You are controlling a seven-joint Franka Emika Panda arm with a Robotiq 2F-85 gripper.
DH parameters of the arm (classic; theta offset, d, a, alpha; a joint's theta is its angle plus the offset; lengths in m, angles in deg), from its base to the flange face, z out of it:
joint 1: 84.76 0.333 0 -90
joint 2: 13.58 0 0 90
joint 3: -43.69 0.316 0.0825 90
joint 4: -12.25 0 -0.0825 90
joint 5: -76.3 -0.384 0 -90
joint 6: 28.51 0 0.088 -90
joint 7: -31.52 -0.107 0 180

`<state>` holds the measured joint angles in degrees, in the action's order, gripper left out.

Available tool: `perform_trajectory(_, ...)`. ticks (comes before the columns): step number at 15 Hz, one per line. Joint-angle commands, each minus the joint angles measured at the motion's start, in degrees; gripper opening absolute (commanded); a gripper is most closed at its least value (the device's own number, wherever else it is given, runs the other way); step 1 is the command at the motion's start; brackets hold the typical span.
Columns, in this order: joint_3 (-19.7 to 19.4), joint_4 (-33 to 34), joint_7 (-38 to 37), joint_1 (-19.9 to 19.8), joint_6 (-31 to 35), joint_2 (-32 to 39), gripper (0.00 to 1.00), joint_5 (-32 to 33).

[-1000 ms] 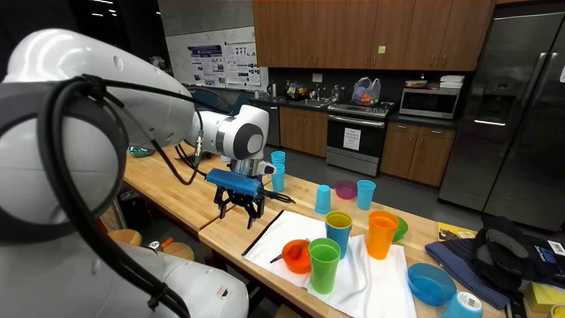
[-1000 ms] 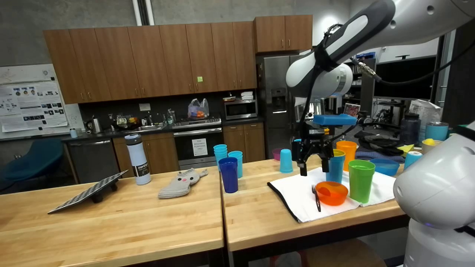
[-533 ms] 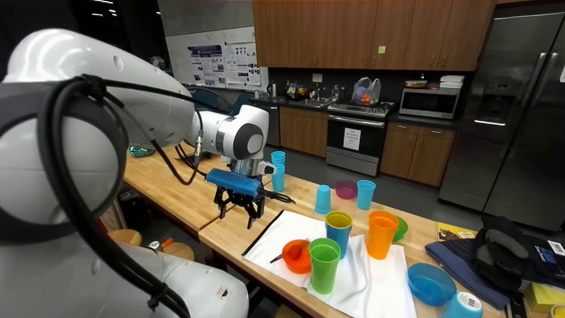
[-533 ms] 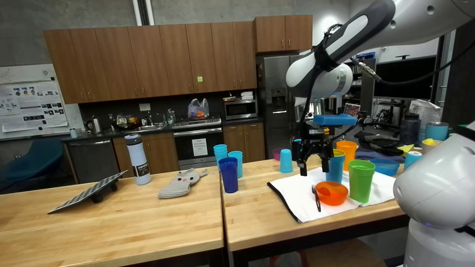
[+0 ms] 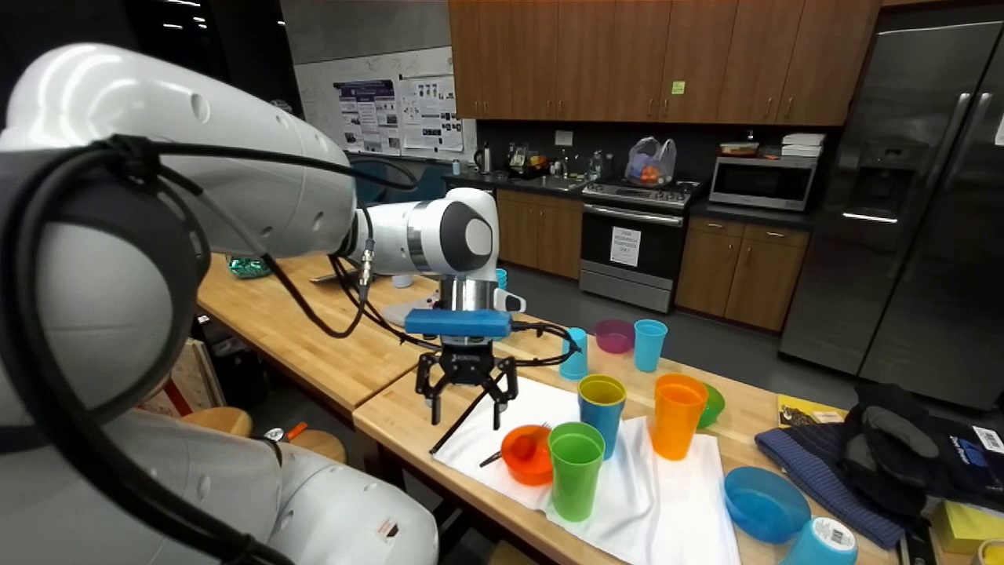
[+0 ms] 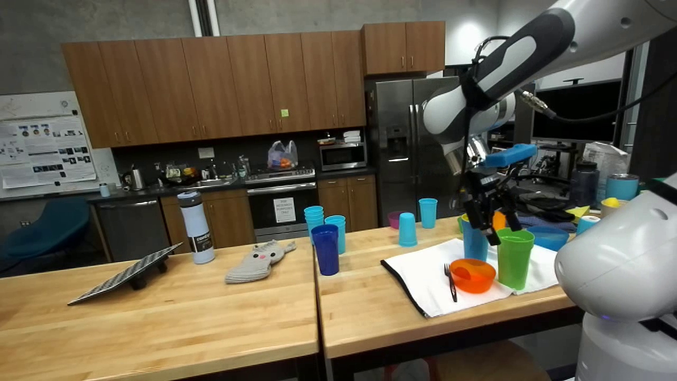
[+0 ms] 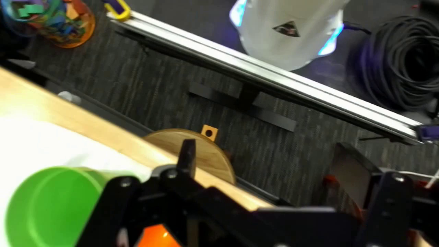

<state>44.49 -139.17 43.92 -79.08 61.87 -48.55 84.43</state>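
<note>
At the left of the frame in an exterior view, the arm (image 5: 141, 94) carries a slack black cable (image 5: 133, 157) that could snag and tug the wrist off line. Just left of centre, the gripper (image 5: 467, 414) hangs above the wooden table (image 5: 396, 420), 2 fingers spread and nothing between them; lowered this wide, a fingertip could strike the table's front edge. In the lower middle, the fork (image 5: 490, 460) lies on the white cloth (image 5: 651, 510), where a stray finger could pin it or ruck the fabric, dragging whatever stands there. Immediately right, the orange-red bowl (image 5: 527, 457) sits upright just beside the green cup (image 5: 576, 479); a sideways push on either could shove the other, and the cup, tall and narrow, looks likelier to topple. Slightly farther right, the blue cup (image 5: 602, 416) with a yellow inside stands close behind, leaving little room for a wide grip around the green cup. Right of centre, the orange cup (image 5: 679, 416) stands by folds in the cloth, so a pull on the fabric might unsettle it. The wrist view mostly shows floor (image 7: 164, 109) past the table edge, a poor guide for judging these gaps.
</note>
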Motion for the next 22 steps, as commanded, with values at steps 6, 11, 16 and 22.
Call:
perform_trajectory(6,-0.3,19.4,12.3,1.8,10.7,11.6,1.00,9.0)
perform_trajectory(11,-1.5,25.9,22.0,3.8,19.7,17.8,1.00,5.3)
perform_trajectory(16,-1.4,34.9,39.6,3.4,17.1,26.0,1.00,1.0)
perform_trajectory(22,0.1,33.8,38.2,2.1,18.5,26.1,1.00,1.5)
